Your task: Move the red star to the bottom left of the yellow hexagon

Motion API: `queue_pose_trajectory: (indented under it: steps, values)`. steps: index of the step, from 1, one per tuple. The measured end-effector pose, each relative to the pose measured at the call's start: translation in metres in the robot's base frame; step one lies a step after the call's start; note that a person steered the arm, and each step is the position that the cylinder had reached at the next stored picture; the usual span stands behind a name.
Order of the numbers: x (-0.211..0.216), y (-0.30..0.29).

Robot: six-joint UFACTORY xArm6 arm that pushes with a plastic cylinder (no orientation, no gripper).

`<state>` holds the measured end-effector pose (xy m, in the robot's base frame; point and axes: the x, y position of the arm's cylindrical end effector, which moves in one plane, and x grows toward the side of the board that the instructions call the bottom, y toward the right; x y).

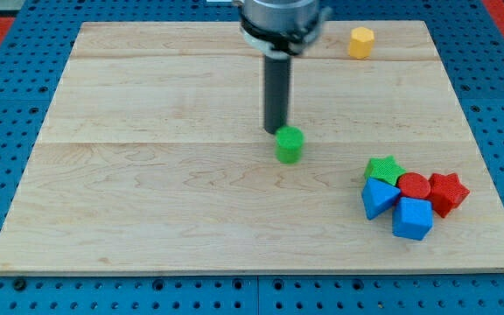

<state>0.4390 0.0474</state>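
The red star [448,192] lies at the view's right, at the right end of a cluster of blocks. The yellow hexagon [361,41] sits alone near the view's top right. My tip [276,131] is near the board's middle, just left of and touching or nearly touching the top of a green cylinder-like block [290,144]. My tip is far to the left of the red star and well below and left of the yellow hexagon.
The cluster beside the red star holds a green star [383,168], a red cylinder [414,185], a blue triangular block [378,198] and a blue cube [411,218]. The wooden board [147,175] lies on a blue pegboard surface.
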Motion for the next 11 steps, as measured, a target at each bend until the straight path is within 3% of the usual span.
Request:
queue_pose_trajectory:
  steps: [1,2,3,4,5,6,8,9,10,11]
  values:
    - [0.027,0.054]
    - [-0.030,0.091]
    - [-0.015,0.209]
    - [0.072,0.267]
    - [0.149,0.256]
    - [0.121,0.186]
    - [0.026,0.150]
    - [0.018,0.182]
    - [-0.015,0.178]
    - [-0.050,0.112]
